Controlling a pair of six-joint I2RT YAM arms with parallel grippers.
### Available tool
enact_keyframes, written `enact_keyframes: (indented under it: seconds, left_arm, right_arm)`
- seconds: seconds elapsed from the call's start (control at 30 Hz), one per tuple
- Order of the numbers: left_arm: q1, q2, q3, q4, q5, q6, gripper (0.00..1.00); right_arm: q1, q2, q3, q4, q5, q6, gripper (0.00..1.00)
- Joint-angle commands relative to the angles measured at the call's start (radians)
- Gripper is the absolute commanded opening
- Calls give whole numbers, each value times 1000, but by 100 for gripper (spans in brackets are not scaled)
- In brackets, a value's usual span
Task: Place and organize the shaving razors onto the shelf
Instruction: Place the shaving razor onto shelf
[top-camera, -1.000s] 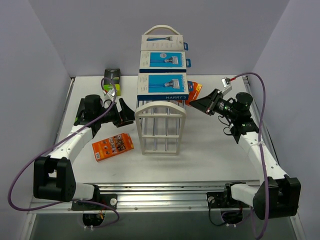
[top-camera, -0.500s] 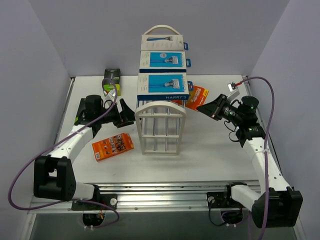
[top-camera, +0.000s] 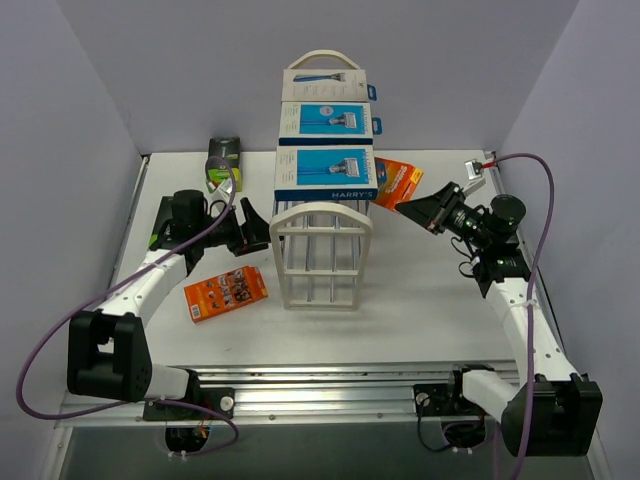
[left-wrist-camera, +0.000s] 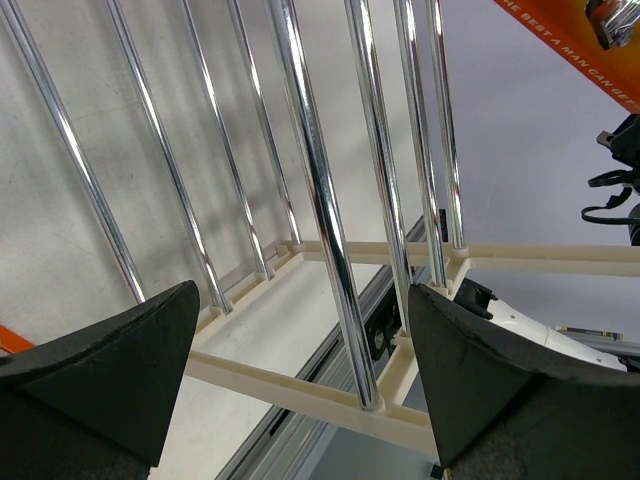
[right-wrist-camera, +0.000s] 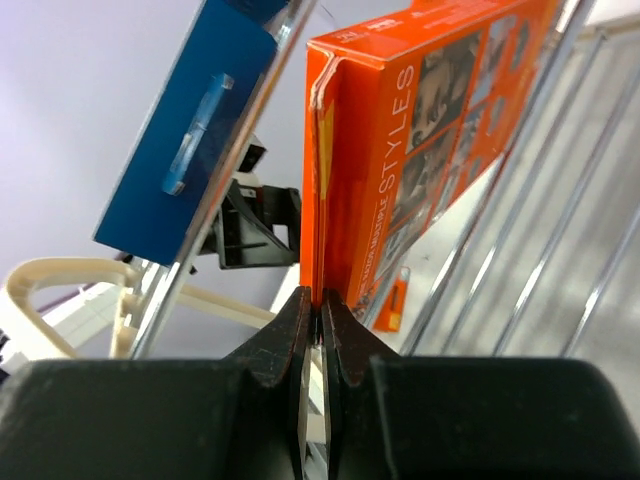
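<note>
Raised since a second ago, the right gripper (top-camera: 408, 207) carries an orange razor box (top-camera: 398, 182) beside the shelf (top-camera: 320, 250). Left wrist: left gripper (left-wrist-camera: 300, 380) gapes, empty. Right wrist: jaws pinch only the box's edge flap — it could pivot, snagging the shelf.

Cream-white shelf (top-camera: 320, 255), shiny chrome bars. Blue-and-white razor boxes (top-camera: 325, 172), white HARRY'S on navy. Right-hand orange box (top-camera: 398, 182): white lettering, dark photo panels. Left-hand orange box (top-camera: 225, 293), same panels. Black-and-lime box (top-camera: 223, 158). Pale grey counter (top-camera: 420, 300).

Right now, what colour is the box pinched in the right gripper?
The box is orange with white lettering, clearest in the right wrist view.
</note>
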Motion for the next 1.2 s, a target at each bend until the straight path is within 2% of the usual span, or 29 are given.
enact_keyframes:
  seconds: [0.0,0.17,0.3,0.63,0.97,1.07,1.17]
  left_arm:
    - [-4,6,49,6,-6,18,94]
    - [-6,10,49,8,-6,18,94]
    - [-8,10,49,8,-4,17,94]
    - [-9,13,51,8,-3,18,94]
    - [-15,15,51,6,-3,18,94]
    - [-15,15,52,3,-3,20,94]
    - [-15,15,52,3,-1,18,94]
  right_arm:
    - [7,0,-3,279,-36,114,0]
    - [70,37,7,377,-22,178,0]
    - [92,74,-18,542,-22,264,0]
    - [148,155,-104,744,-16,344,0]
    - [199,294,-191,1142,-10,545,0]
    - [201,308,-196,1172,-10,559,0]
    - [202,310,-194,1118,-13,527,0]
